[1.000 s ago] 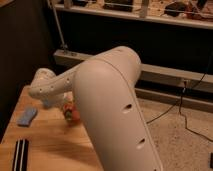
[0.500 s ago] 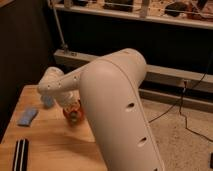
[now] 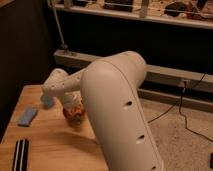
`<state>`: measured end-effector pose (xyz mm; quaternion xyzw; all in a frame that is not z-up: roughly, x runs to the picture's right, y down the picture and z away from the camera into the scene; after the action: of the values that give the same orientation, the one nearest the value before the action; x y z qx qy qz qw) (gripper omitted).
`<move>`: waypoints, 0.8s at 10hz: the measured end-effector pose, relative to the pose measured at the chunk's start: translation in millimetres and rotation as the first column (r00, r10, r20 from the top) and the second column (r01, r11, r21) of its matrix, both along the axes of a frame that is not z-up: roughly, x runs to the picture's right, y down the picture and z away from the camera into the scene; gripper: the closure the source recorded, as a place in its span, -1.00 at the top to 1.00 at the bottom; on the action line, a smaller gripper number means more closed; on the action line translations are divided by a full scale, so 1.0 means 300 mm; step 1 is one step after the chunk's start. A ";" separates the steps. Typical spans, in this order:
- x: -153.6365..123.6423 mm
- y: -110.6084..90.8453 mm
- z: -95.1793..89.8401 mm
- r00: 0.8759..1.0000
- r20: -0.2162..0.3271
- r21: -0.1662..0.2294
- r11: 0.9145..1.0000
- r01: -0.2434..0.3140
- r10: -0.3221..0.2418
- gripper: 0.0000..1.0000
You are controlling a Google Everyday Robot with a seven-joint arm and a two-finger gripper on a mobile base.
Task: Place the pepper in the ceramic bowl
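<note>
My red-orange gripper is above the wooden table (image 3: 50, 140), left of my large white arm (image 3: 117, 110). My gripper (image 3: 71, 105) hangs over the bare table at the end of the white wrist. The pepper is hidden: I cannot tell it apart from the orange of the gripper.
A flat blue pad (image 3: 27, 116) lies near the table's left edge and a small blue-grey cup (image 3: 47, 101) stands behind the wrist. Dark striped bars (image 3: 20, 153) lie at the front left. The table's right edge drops to a speckled floor (image 3: 185, 145) with cables.
The wrist and the upper arm have swung to the right, and the gripper now stands over the bare table. The red-orange gripper has moved with the wrist.
</note>
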<state>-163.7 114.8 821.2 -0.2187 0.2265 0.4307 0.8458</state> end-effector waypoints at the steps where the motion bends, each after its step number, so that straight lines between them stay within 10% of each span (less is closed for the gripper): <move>1: 0.001 -0.005 -0.002 1.000 0.000 -0.002 1.000 0.004 -0.004 0.59; 8: -0.010 -0.032 -0.024 1.000 0.015 -0.019 1.000 0.024 -0.024 0.60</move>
<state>-166.7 105.2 814.0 -0.2273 0.2270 0.4166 0.8505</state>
